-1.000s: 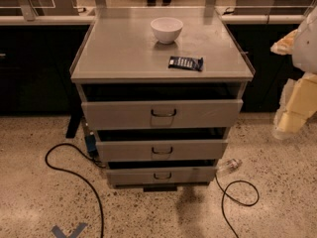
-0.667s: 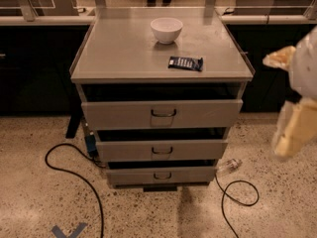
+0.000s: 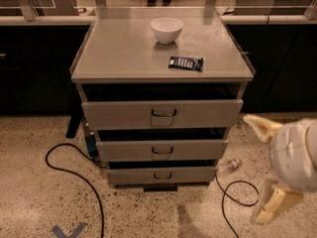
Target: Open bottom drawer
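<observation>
1. Here the claw [image 3: 250, 169] hangs released, low at right, apart from the bottom drawer [image 3: 198, 175], lowest of three.
2. A bowl [image 3: 166, 29] and packet [image 3: 185, 63] top the worktop [image 3: 119, 58].
3. Cables [image 3: 102, 217] cross the speckled floor [image 3: 34, 207].

**Bottom drawer low in the stack, gripper off to the right**

The bottom drawer [image 3: 161, 175] is the lowest and shortest of three grey metal fronts, just above the floor. Its front is level and faces the camera, with a small dark wire handle [image 3: 162, 175] at its centre. A dark strip shows along its top edge. The gripper [image 3: 250, 170] hangs well apart to its right, fingers spread wide, touching nothing.
</observation>
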### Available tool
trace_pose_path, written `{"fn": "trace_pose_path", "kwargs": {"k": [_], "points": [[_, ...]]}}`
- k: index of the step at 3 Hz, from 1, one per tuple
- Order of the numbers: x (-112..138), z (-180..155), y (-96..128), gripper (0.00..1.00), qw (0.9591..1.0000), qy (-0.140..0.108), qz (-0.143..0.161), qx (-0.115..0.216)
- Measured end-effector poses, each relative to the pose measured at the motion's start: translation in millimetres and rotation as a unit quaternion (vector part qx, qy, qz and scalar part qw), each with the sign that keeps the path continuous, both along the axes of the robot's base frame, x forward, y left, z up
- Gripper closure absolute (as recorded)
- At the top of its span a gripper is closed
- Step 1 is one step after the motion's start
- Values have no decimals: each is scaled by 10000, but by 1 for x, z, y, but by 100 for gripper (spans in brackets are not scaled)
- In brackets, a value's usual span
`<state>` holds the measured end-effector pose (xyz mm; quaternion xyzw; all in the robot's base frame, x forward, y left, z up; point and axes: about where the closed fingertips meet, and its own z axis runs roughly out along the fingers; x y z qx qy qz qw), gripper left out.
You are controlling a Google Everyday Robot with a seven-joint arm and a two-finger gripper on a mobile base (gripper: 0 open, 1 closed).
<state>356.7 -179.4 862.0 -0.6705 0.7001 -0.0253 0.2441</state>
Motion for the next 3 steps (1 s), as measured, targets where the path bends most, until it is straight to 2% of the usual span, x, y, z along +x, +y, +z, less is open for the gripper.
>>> {"fn": "trace_pose_path", "kwargs": {"k": [1, 2, 3], "points": [[-4, -101, 8, 0, 9990, 285, 251, -255], [-19, -142, -9, 0, 9968, 427, 329, -597], [-5, -149, -17, 0, 9974, 457, 261, -501]]}}
